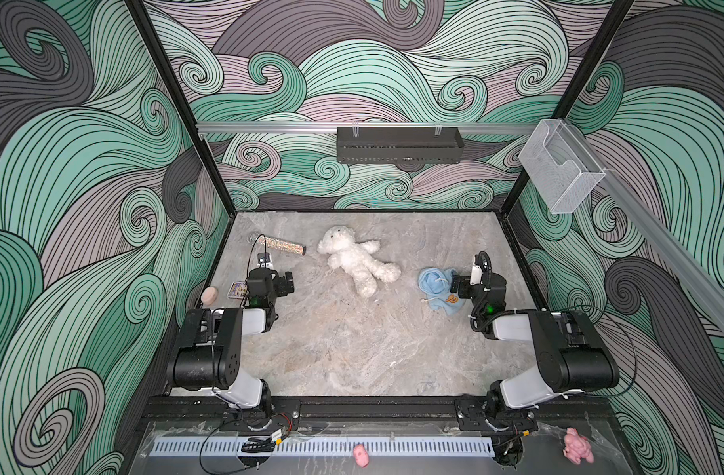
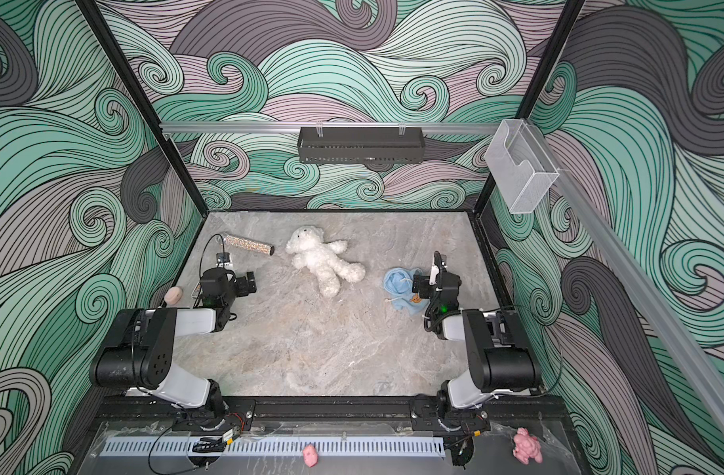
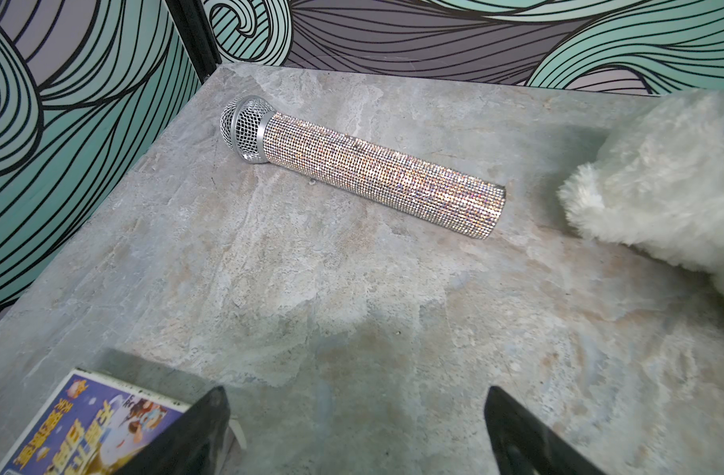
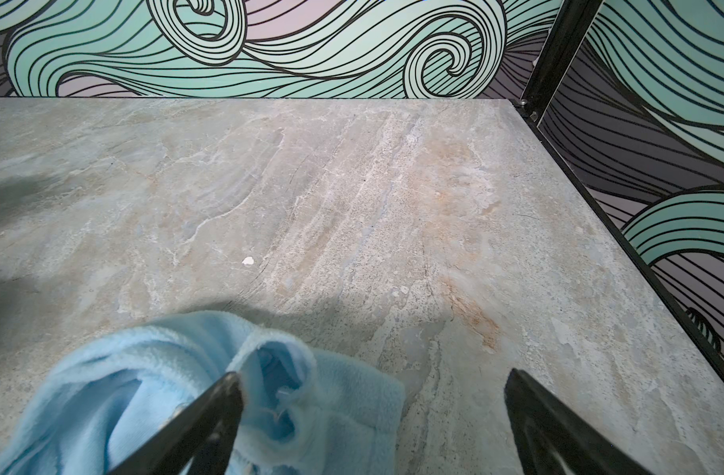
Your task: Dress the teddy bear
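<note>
- Swirling teal and mauve wave walls close in a marbled grey tabletop point(image 1: 352, 353).
- Both my arms are folded at the elbow, forearms reaching towards the back wall, wrists tipped downward.
- My left gripper point(image 3: 354, 411) hangs with its jaws spread wide and empty, near a rhinestone-covered microphone point(image 3: 364, 172) with a wire-mesh head.
- My right gripper point(image 4: 374, 380) is just as wide and holds nothing. One finger is over a crumpled pale-blue fleece garment point(image 4: 105, 390); I cannot tell whether it touches.
- The teddy bear point(image 1: 358, 259), fluffy and white, lies face up between my grippers, limbs splayed, apart from both.
</note>
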{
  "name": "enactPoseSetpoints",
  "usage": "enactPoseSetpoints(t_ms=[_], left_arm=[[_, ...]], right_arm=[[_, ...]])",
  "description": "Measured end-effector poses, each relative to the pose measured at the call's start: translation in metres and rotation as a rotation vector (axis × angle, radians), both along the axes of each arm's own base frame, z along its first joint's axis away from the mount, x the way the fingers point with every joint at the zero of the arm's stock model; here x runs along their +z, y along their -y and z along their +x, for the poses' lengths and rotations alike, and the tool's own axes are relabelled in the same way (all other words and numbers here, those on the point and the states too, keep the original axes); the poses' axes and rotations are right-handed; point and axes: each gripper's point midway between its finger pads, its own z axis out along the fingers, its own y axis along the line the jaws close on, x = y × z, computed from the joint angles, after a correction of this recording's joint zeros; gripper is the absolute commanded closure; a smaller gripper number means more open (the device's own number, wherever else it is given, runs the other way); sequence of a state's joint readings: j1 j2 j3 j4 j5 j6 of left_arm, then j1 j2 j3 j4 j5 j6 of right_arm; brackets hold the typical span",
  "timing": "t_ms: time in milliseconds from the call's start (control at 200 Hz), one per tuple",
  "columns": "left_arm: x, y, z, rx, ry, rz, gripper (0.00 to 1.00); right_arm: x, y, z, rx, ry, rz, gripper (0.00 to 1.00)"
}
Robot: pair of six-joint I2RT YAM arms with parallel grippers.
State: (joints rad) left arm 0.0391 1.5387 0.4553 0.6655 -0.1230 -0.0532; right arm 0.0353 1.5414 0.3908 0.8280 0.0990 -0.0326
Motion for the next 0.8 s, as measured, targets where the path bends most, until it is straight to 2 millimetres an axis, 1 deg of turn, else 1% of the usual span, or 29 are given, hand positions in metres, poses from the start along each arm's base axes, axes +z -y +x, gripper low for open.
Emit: enactPoseSetpoints(t_ms=[80, 140, 145, 185, 225, 280, 325, 370, 405, 450, 470, 475, 490, 510, 520, 570, 585, 615, 630, 635, 650, 680, 705, 730, 735, 750, 755, 795], left_arm=[[0.004, -0.002, -0.002, 0.013, 0.001, 0.000, 0.01], [0.013, -0.006, -0.006, 0.044, 0.008, -0.001, 0.01], [0.017, -0.008, -0.007, 0.052, 0.013, 0.000, 0.01], [0.028, -0.012, -0.011, 0.084, 0.029, -0.001, 0.01], [0.040, -0.017, -0.014, 0.124, 0.045, -0.008, 0.02], [0.057, -0.025, -0.016, 0.186, 0.065, -0.035, 0.02], [0.071, -0.028, -0.016, 0.227, 0.077, -0.068, 0.04], [0.083, -0.027, -0.014, 0.241, 0.089, -0.116, 0.06], [0.090, -0.023, -0.013, 0.238, 0.098, -0.154, 0.06], [0.095, -0.016, -0.012, 0.215, 0.104, -0.215, 0.07], [0.096, -0.010, -0.011, 0.194, 0.103, -0.247, 0.07], [0.096, -0.009, -0.011, 0.189, 0.103, -0.256, 0.07], [0.096, -0.004, -0.011, 0.173, 0.101, -0.277, 0.07], [0.094, 0.003, -0.010, 0.149, 0.094, -0.311, 0.07], [0.094, 0.006, -0.009, 0.143, 0.092, -0.327, 0.07], [0.085, 0.030, -0.007, 0.072, 0.046, -0.404, 0.07], [0.082, 0.035, -0.006, 0.057, 0.031, -0.419, 0.08], [0.076, 0.055, -0.003, 0.004, -0.016, -0.451, 0.08], [0.074, 0.063, -0.002, -0.017, -0.034, -0.465, 0.08], [0.072, 0.068, -0.001, -0.032, -0.048, -0.470, 0.08], [0.070, 0.075, 0.001, -0.050, -0.067, -0.476, 0.08], [0.067, 0.097, 0.006, -0.107, -0.114, -0.494, 0.08], [0.066, 0.112, 0.011, -0.148, -0.146, -0.506, 0.08], [0.066, 0.123, 0.016, -0.178, -0.165, -0.515, 0.08], [0.066, 0.129, 0.018, -0.193, -0.176, -0.519, 0.08], [0.065, 0.134, 0.021, -0.205, -0.188, -0.520, 0.08], [0.066, 0.139, 0.022, -0.220, -0.195, -0.526, 0.08], [0.068, 0.158, 0.031, -0.271, -0.222, -0.540, 0.08]], right_arm=[[0.005, 0.001, -0.002, -0.014, -0.001, -0.005, 0.01], [0.018, 0.005, -0.007, -0.044, 0.004, -0.005, 0.01], [0.018, 0.005, -0.008, -0.047, 0.004, -0.005, 0.01], [0.035, 0.009, -0.010, -0.081, 0.024, 0.004, 0.01], [0.056, 0.015, -0.012, -0.128, 0.059, 0.030, 0.01], [0.086, 0.020, -0.016, -0.177, 0.109, 0.087, 0.05], [0.107, 0.019, -0.018, -0.184, 0.144, 0.138, 0.07], [0.125, 0.011, -0.019, -0.159, 0.170, 0.189, 0.07], [0.132, -0.004, -0.019, -0.119, 0.167, 0.220, 0.07], [0.133, -0.030, -0.018, -0.049, 0.130, 0.239, 0.06], [0.132, -0.046, -0.017, -0.007, 0.109, 0.247, 0.06], [0.131, -0.052, -0.017, 0.010, 0.099, 0.248, 0.06], [0.129, -0.060, -0.017, 0.030, 0.081, 0.247, 0.06], [0.125, -0.081, -0.016, 0.083, 0.046, 0.249, 0.06], [0.123, -0.087, -0.016, 0.100, 0.034, 0.248, 0.06], [0.110, -0.124, -0.018, 0.193, -0.042, 0.246, 0.06], [0.106, -0.131, -0.019, 0.210, -0.058, 0.244, 0.06], [0.097, -0.148, -0.022, 0.251, -0.100, 0.243, 0.06], [0.093, -0.152, -0.023, 0.262, -0.113, 0.244, 0.05], [0.091, -0.155, -0.024, 0.269, -0.122, 0.245, 0.05], [0.087, -0.159, -0.025, 0.276, -0.136, 0.243, 0.05], [0.077, -0.166, -0.027, 0.290, -0.166, 0.243, 0.05], [0.071, -0.169, -0.028, 0.295, -0.186, 0.243, 0.05], [0.064, -0.171, -0.028, 0.295, -0.211, 0.244, 0.05], [0.063, -0.172, -0.028, 0.295, -0.214, 0.245, 0.05], [0.059, -0.172, -0.028, 0.293, -0.229, 0.245, 0.05], [0.058, -0.173, -0.028, 0.293, -0.231, 0.245, 0.05], [0.052, -0.174, -0.027, 0.290, -0.254, 0.248, 0.05]])
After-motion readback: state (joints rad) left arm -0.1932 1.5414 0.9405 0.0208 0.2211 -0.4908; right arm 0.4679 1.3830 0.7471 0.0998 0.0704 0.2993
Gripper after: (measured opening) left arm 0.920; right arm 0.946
